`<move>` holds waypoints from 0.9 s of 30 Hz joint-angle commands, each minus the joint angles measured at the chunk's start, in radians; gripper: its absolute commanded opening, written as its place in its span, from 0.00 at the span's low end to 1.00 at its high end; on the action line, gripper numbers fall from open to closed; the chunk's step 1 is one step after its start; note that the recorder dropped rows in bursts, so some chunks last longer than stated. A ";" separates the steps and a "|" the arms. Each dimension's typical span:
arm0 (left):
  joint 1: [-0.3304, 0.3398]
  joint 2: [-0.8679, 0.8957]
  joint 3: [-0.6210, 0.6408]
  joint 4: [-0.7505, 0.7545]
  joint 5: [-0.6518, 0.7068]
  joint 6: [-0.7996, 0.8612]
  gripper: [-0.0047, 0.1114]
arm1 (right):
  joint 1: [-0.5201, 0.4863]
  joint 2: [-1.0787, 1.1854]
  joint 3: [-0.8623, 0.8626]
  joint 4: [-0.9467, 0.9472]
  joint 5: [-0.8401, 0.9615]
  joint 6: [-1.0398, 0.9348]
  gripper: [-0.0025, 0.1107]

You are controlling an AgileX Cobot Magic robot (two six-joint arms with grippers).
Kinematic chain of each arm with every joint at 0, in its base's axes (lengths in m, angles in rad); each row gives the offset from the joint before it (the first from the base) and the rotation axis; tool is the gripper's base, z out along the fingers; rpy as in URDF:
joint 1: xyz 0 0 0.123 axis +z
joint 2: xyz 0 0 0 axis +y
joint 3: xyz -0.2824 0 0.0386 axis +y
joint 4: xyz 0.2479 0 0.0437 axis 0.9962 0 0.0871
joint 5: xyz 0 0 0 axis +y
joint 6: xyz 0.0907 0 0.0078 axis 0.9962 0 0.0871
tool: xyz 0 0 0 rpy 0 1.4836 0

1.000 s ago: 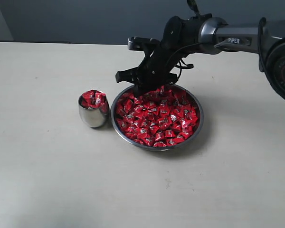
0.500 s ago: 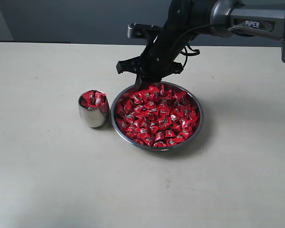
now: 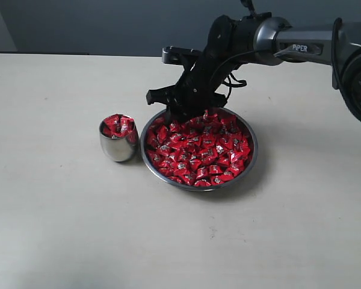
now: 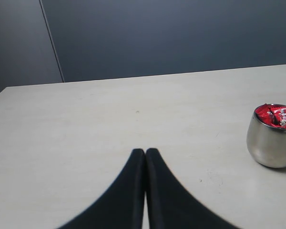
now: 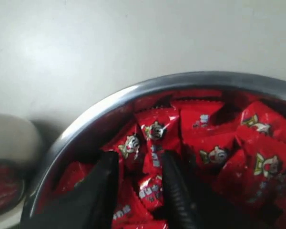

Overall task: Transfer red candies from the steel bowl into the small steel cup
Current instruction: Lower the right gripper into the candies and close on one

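The left gripper hangs well above the bare matte beige table, its two black tapered fingers pressed together with only a thin line between them. To the right of it stands the small steel cup, a rounded polished tumbler, full to the brim with crinkled shiny red wrappers. Just beside the cup, apart from it, sits the steel bowl, wide, shallow and thin-rimmed. The red candies fill it in a glossy heap, each showing a small silver-white mark. At the far rim of the bowl the right gripper is lowered into the heap. Its dark jaws stand apart with a candy between them; whether they press it, I cannot tell.
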 commanded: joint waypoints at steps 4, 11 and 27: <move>0.002 -0.005 -0.008 0.002 -0.002 -0.002 0.04 | -0.004 0.003 -0.006 -0.024 -0.092 0.010 0.32; 0.002 -0.005 -0.008 0.002 -0.002 -0.002 0.04 | -0.003 0.032 -0.006 -0.024 -0.060 0.010 0.32; 0.002 -0.005 -0.008 0.002 -0.002 -0.002 0.04 | -0.003 0.032 -0.006 -0.026 -0.020 0.038 0.03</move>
